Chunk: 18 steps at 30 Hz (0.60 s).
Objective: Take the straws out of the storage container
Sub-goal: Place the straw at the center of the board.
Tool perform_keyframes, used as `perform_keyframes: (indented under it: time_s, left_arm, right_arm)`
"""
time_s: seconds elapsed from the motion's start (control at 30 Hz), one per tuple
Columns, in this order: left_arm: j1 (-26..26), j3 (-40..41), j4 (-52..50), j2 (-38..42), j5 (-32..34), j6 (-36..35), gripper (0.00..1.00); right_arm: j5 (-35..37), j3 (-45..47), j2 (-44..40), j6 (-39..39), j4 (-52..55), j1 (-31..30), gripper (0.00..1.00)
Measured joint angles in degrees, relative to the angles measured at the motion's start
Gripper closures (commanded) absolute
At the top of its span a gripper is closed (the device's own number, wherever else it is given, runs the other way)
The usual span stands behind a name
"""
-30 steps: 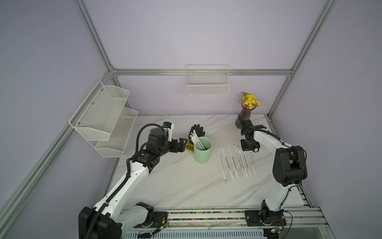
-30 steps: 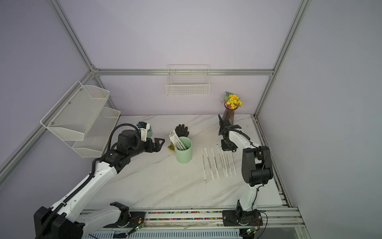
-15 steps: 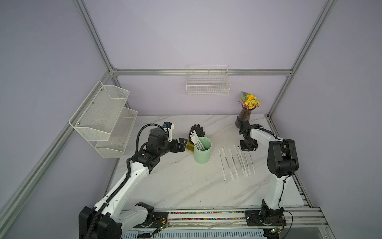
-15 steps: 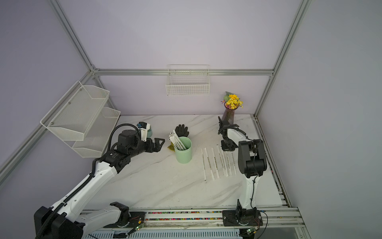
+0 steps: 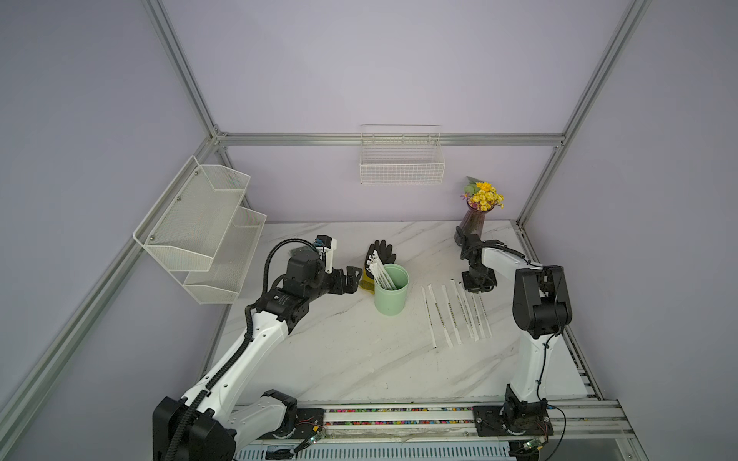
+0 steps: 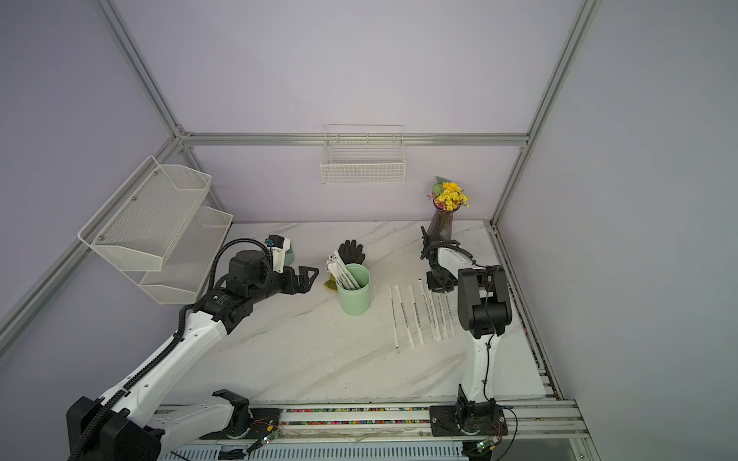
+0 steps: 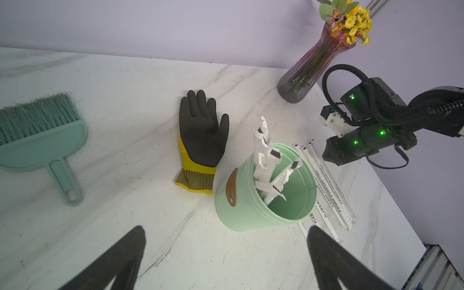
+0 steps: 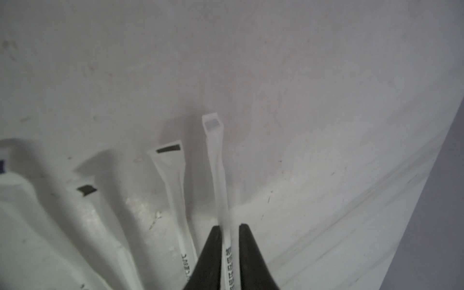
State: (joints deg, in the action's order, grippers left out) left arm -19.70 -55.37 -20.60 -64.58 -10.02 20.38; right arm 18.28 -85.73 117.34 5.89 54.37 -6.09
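Observation:
The storage container [image 5: 391, 297] [image 6: 353, 297] [image 7: 251, 208], a mint-green cup, stands upright mid-table in both top views. Several white wrapped straws [image 5: 379, 271] [image 7: 266, 155] lean in it toward the far left. More straws [image 5: 455, 311] [image 6: 419, 311] [image 7: 324, 180] lie side by side on the table to its right. My right gripper [image 5: 475, 285] [image 8: 229, 226] is down at the far end of that row, its jaws slightly open around the rightmost straw [image 8: 218, 163], with a gap on one side. My left gripper [image 5: 355, 275] [image 7: 226, 231] hovers wide open and empty, just left of the cup.
A black and yellow glove [image 5: 381, 253] [image 7: 200, 133] lies behind the cup. A teal hand brush [image 7: 42, 135] lies at the back left. A vase of flowers [image 5: 473, 219] stands right behind my right wrist. A mesh rack [image 5: 199, 227] and a wire basket [image 5: 401, 167] hang on the walls.
My right arm's elbow has swung in and up while its gripper stayed at the straws' far end, and its jaws have parted a little. The left arm has not moved.

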Motion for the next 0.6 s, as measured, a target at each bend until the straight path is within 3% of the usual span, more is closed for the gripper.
perform_keyframes:
  time_s: [0.33,0.6]
  left_arm:
    - [0.0,0.0,0.0,0.0,0.0,0.0,0.0]
    - [0.0,0.0,-0.1,0.1,0.3,0.0,0.0]
  right_arm:
    - [-2.7,2.2,-7.3,0.4,-0.5,0.0,0.79]
    - [-16.1,11.2,-29.1,2.3,-7.4,-1.7,0.79]
